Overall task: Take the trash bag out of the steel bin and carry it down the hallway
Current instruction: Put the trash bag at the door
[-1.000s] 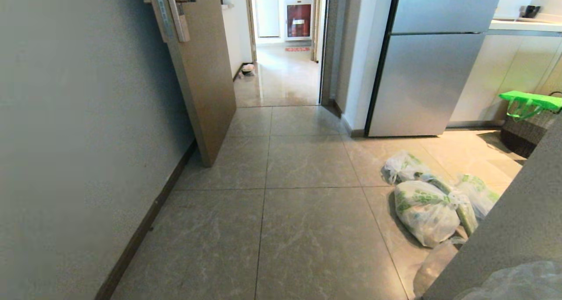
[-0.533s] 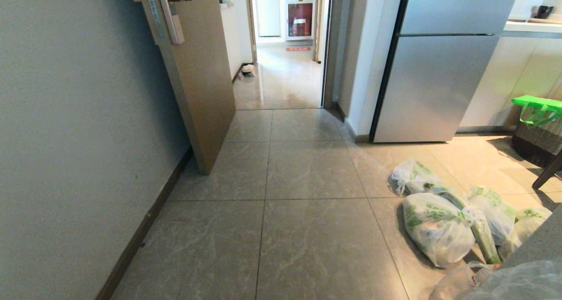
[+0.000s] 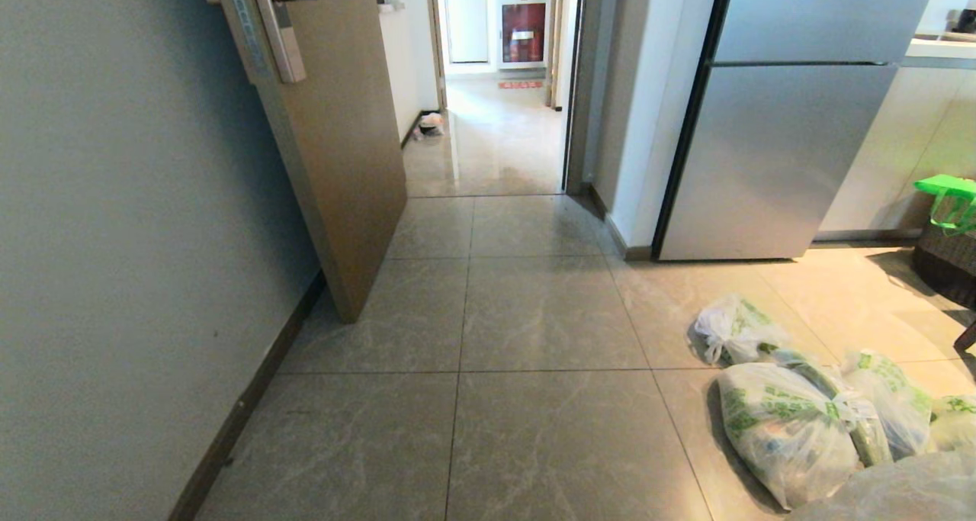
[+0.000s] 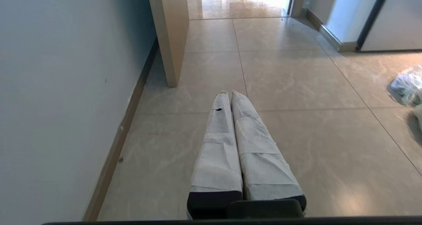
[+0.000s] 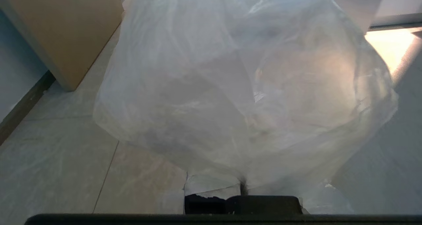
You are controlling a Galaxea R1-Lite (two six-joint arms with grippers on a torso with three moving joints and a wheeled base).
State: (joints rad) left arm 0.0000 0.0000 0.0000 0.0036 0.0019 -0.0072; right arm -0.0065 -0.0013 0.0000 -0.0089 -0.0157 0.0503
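Observation:
The trash bag (image 5: 244, 83), thin, crinkled and whitish-clear, billows out over my right gripper (image 5: 243, 188), which is shut on its gathered neck; the fingers are mostly hidden under the plastic. A corner of the same bag (image 3: 892, 494) shows at the head view's lower right. My left gripper (image 4: 229, 93), its fingers wrapped in white, is shut on nothing and points forward and down over the grey floor tiles (image 4: 296, 80). The hallway (image 3: 496, 147) runs on ahead through an open doorway. The steel bin is out of view.
An open wooden door (image 3: 335, 162) juts out from the grey wall (image 3: 114, 239) on the left. A steel fridge (image 3: 778, 147) stands to the right of the doorway. Several filled green-printed bags (image 3: 793, 422) lie on the floor at right, and a wicker basket (image 3: 949, 254) stands beyond them.
The whole view has shifted: the camera has moved on toward the doorway. The floor bags and fridge slid right and lower, and a grey slab at the right edge left the picture.

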